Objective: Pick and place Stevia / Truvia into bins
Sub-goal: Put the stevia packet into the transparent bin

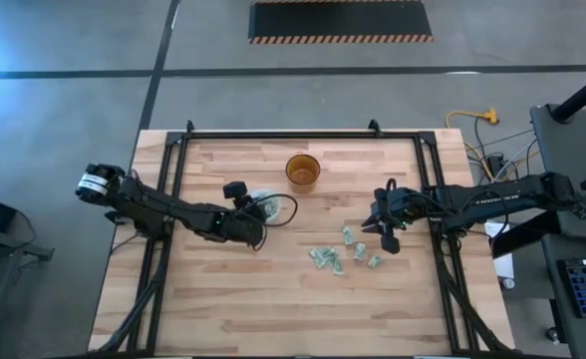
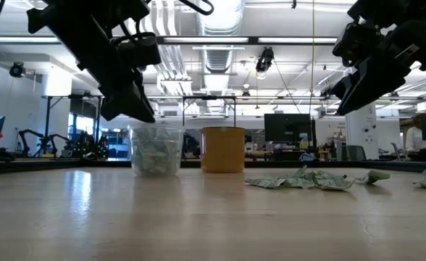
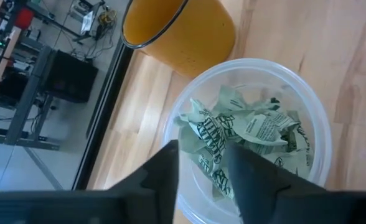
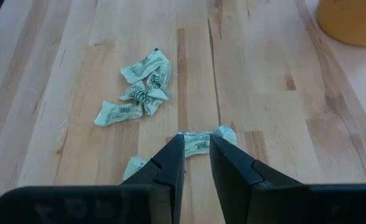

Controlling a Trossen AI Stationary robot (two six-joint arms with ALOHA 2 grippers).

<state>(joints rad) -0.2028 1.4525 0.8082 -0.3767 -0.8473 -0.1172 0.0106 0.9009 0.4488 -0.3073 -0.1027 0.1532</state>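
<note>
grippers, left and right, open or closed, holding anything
Left gripper: open, empty, above the translucent cup of sachets.
Right gripper: open, empty, above a loose sachet on the table.

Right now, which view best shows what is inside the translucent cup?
The left wrist view: it looks straight down into the translucent cup, showing crumpled sachets piled inside, with the left gripper open above. The low view shows them only through the wall; the high view shows the cup mostly hidden by the arm; the right wrist view misses it.
</note>
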